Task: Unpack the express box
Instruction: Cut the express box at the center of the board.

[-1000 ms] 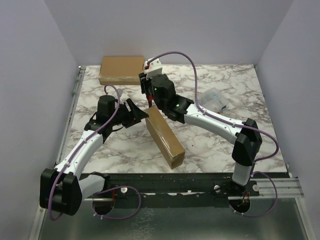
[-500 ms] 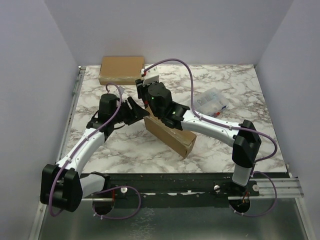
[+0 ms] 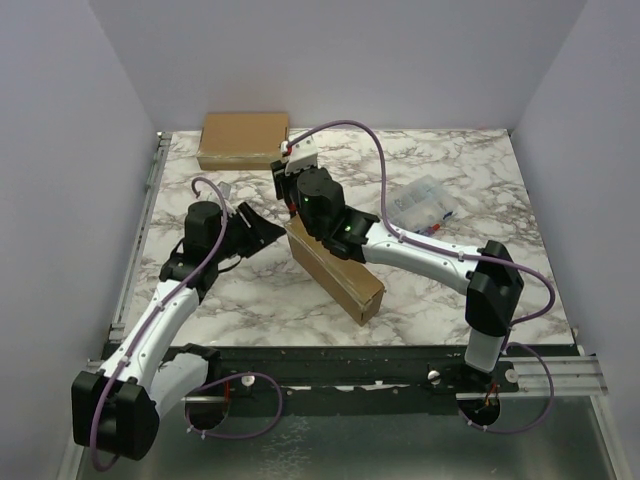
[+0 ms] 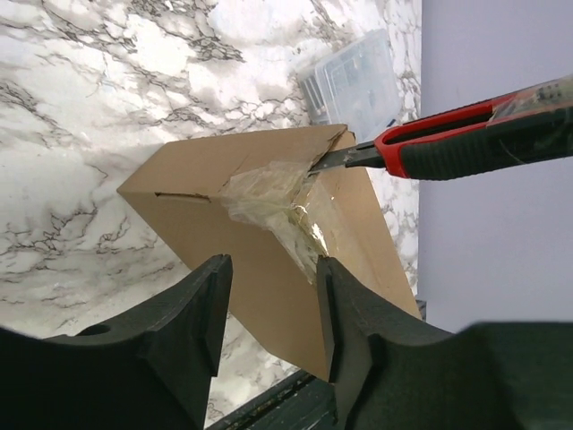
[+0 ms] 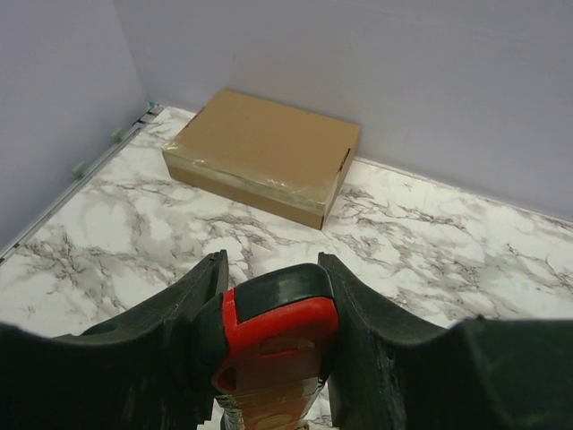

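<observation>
The express box [image 3: 335,268] is a long brown carton lying diagonally mid-table. Its taped end [image 4: 286,202] faces my left gripper. My right gripper [image 5: 269,260] is shut on a red and black utility knife [image 5: 273,331]. It hangs over the box's far-left end [image 3: 295,205]. The knife [image 4: 448,148] has its blade tip at the box's taped corner [image 4: 327,161]. My left gripper [image 4: 269,269] is open just short of that end of the box [image 3: 272,230]. Nothing is clamped between its fingers.
A second, flatter taped carton [image 3: 243,138] sits at the back left against the wall, also in the right wrist view [image 5: 264,152]. A clear plastic case [image 3: 425,203] lies behind the right arm. A metal rail [image 3: 145,230] runs along the table's left edge.
The box's near end swung to the right, then part of the way back. My left gripper narrowed a little and drew back to the left. The right gripper kept the knife at the box's end.
</observation>
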You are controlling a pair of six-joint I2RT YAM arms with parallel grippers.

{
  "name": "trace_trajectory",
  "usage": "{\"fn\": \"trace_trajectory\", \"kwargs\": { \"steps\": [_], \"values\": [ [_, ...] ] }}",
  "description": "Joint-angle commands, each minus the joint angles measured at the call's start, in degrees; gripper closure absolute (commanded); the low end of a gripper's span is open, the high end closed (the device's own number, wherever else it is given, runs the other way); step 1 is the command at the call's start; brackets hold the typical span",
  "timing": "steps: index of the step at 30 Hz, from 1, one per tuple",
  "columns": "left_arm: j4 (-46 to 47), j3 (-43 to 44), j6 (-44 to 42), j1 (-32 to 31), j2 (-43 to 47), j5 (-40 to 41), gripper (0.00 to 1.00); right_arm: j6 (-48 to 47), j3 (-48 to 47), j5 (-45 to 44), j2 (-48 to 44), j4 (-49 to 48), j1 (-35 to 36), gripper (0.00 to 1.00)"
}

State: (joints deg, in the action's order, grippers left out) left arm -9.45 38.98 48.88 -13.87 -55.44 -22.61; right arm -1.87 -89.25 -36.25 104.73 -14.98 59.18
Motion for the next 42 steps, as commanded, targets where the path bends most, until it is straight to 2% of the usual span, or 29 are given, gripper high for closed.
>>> {"fn": "trace_trajectory", "kwargs": {
  "steps": [1,4,9,20,24,26,31,33,35,39,42],
  "values": [
    [-1.04,0.19,0.94,0.37,1.21,2.85,0.54,-1.12,0.88,-1.79,-2.41,-1.07,0.43,1.00],
    [-0.97,0.58,0.61,0.37,-0.04,3.53,0.60,-1.13,1.10,-1.82,-2.75,-1.05,0.41,1.00],
    [0.22,3.52,-0.19,0.30,-6.91,1.47,0.71,-1.12,1.01,-1.14,-2.83,-0.77,0.46,1.00],
    [5.08,12.16,2.14,-1.07,-15.01,1.88,0.72,1.26,2.91,0.63,-4.31,-0.96,3.35,1.00],
    [6.22,12.37,3.69,-3.22,-14.86,3.00,0.72,3.59,3.64,0.72,-4.51,-1.25,3.74,1.00],
    [6.09,11.95,3.22,-3.70,-14.29,4.30,0.72,3.02,3.04,-2.09,-3.92,-1.40,3.71,1.00],
    [-1.68,11.89,-0.58,-1.24,-11.62,8.89,0.56,2.40,4.59,-1.34,-4.94,-2.57,1.02,1.00],
    [-4.26,11.04,-1.22,0.14,-10.57,8.96,0.53,0.14,4.80,-1.45,-5.11,-2.89,0.23,1.00],
    [-5.19,9.26,-1.34,0.62,-8.89,7.97,0.54,-0.26,4.55,-1.79,-5.15,-2.89,-0.54,1.00],
    [-5.16,5.17,-0.81,0.63,-5.70,3.93,0.65,-1.51,3.75,-2.33,-4.87,-3.17,-0.89,1.00],
    [-4.44,3.45,-0.31,0.37,-3.31,1.36,0.69,-1.89,3.61,-2.28,-4.77,-3.16,-0.91,1.00]
  ]
}}
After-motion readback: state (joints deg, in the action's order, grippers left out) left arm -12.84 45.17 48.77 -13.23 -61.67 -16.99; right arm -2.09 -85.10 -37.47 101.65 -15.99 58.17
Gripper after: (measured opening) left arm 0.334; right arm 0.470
